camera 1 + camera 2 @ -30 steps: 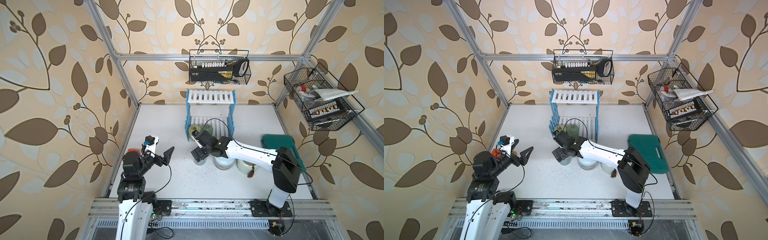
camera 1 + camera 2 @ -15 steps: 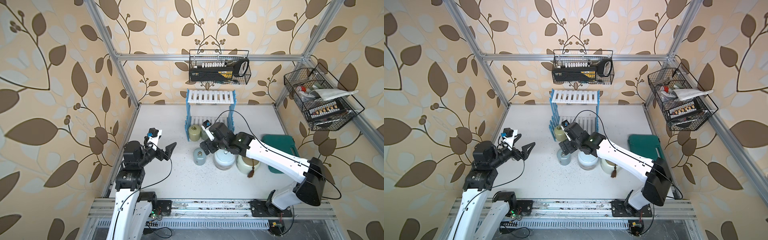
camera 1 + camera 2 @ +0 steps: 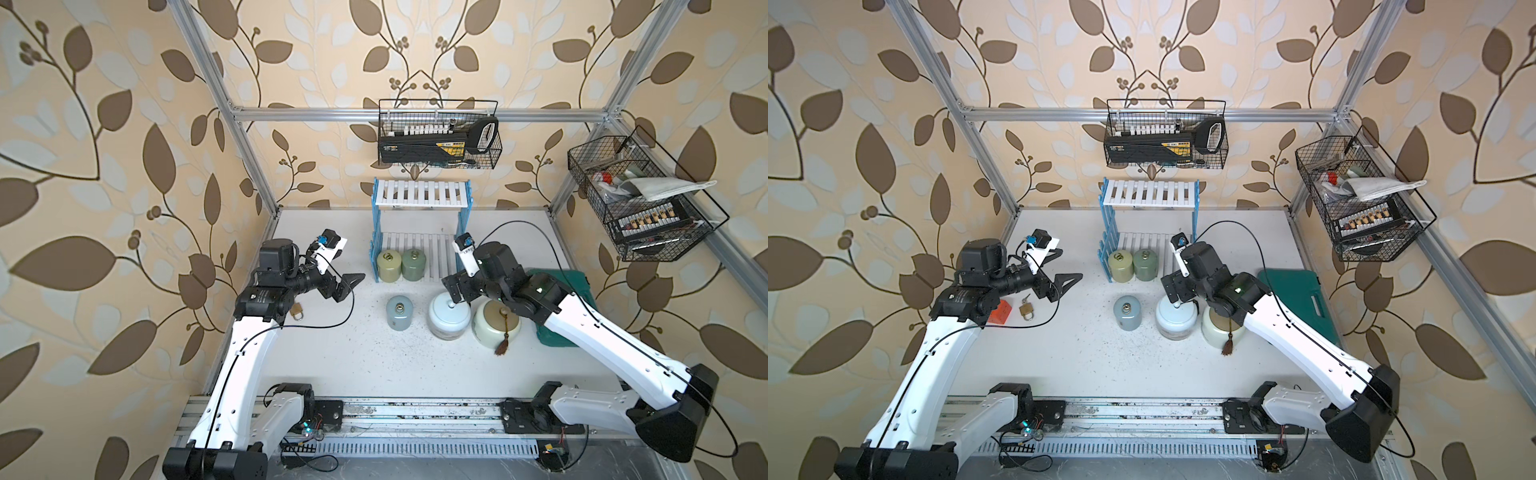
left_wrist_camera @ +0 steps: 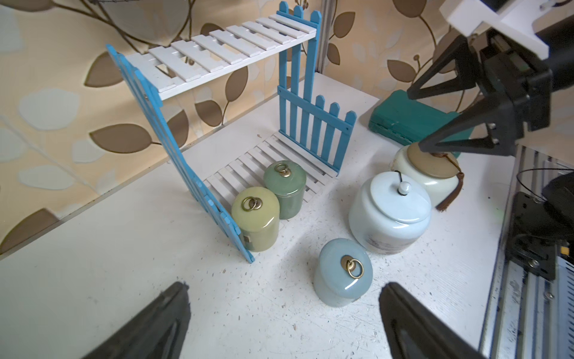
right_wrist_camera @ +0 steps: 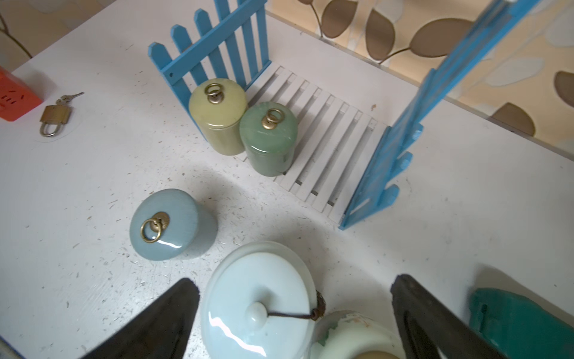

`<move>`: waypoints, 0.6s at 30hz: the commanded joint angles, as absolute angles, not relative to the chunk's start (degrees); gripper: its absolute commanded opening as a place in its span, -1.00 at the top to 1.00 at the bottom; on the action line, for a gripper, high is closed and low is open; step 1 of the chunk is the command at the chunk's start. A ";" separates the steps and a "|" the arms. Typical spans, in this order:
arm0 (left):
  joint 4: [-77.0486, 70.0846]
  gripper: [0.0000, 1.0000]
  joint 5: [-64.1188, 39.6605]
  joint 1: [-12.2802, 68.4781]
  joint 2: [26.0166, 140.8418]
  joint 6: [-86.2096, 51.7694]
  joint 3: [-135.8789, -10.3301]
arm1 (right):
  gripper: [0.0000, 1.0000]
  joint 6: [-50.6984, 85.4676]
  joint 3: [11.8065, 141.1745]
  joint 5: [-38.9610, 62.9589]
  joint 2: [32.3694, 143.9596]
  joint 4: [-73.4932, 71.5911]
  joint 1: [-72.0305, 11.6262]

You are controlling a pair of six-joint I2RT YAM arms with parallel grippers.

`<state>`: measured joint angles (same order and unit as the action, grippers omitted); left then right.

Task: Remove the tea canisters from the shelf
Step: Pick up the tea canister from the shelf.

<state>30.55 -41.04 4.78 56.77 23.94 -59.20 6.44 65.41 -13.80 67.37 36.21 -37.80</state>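
Note:
The shelf (image 3: 422,195) stands at the back of the table, its top board bare. On its lower tier sit the yellow-green canister (image 3: 389,266) and the green canister (image 3: 414,264), side by side at the left end. Three tea canisters stand on the table in front: grey-blue (image 3: 398,312), pale-blue round (image 3: 449,316) and cream with a tassel (image 3: 496,324). My right gripper (image 3: 455,291) hangs open above the pale-blue jar (image 5: 257,310), holding nothing. Left of the shelf, my left gripper (image 3: 347,286) is open and empty, facing the grey-blue canister (image 4: 343,273).
A brass padlock (image 3: 1026,309) and an orange block (image 3: 1000,311) lie by the left arm. A teal case (image 3: 1296,299) lies at the right, under the right arm. Black wire baskets hang on the back wall (image 3: 438,141) and the right wall (image 3: 636,208).
My right gripper has drawn away to the right, from over the grey-blue canister to above the pale-blue jar. My left gripper has reached a little further toward the shelf.

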 commanded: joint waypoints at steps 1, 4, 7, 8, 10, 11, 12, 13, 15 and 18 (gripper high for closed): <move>34.74 -0.97 -44.29 6.09 60.01 30.68 -64.08 | -0.98 4.02 62.83 -14.53 63.03 36.36 -35.12; 38.06 -0.97 -44.00 7.68 65.13 32.51 -68.34 | -0.98 2.96 60.17 -14.70 58.98 35.90 -32.71; 41.01 -0.97 -44.12 9.15 69.48 33.51 -72.85 | -0.98 1.23 57.94 -14.87 55.26 35.43 -31.04; 41.22 -0.97 -43.99 9.71 70.41 34.47 -73.54 | -0.98 0.62 56.86 -15.42 53.85 34.73 -30.82; 40.97 -0.97 -43.11 11.24 72.12 36.53 -74.50 | -0.98 -0.19 54.30 -16.20 50.80 32.96 -30.83; 40.96 -0.97 -42.46 11.99 73.22 37.54 -75.20 | -0.98 -0.54 52.92 -16.36 49.04 31.90 -30.85; 41.00 -0.97 -41.75 12.58 74.43 38.02 -76.21 | -0.98 -0.92 51.76 -16.50 47.48 31.05 -30.79; 40.96 -0.97 -41.45 12.98 75.49 38.05 -77.28 | -0.98 -1.20 50.90 -16.78 46.15 30.41 -30.78; 41.52 -0.97 -41.32 13.80 78.02 38.77 -79.69 | -0.98 -1.90 48.91 -17.65 43.30 29.09 -30.83; 42.71 -0.97 -39.77 15.79 81.79 40.75 -82.88 | -0.98 -2.11 45.34 -19.76 39.47 25.82 -30.83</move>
<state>40.86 -40.91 14.52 79.61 37.30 -79.37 -0.73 47.86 -16.80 42.09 30.30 -30.96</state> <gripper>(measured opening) 0.987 0.991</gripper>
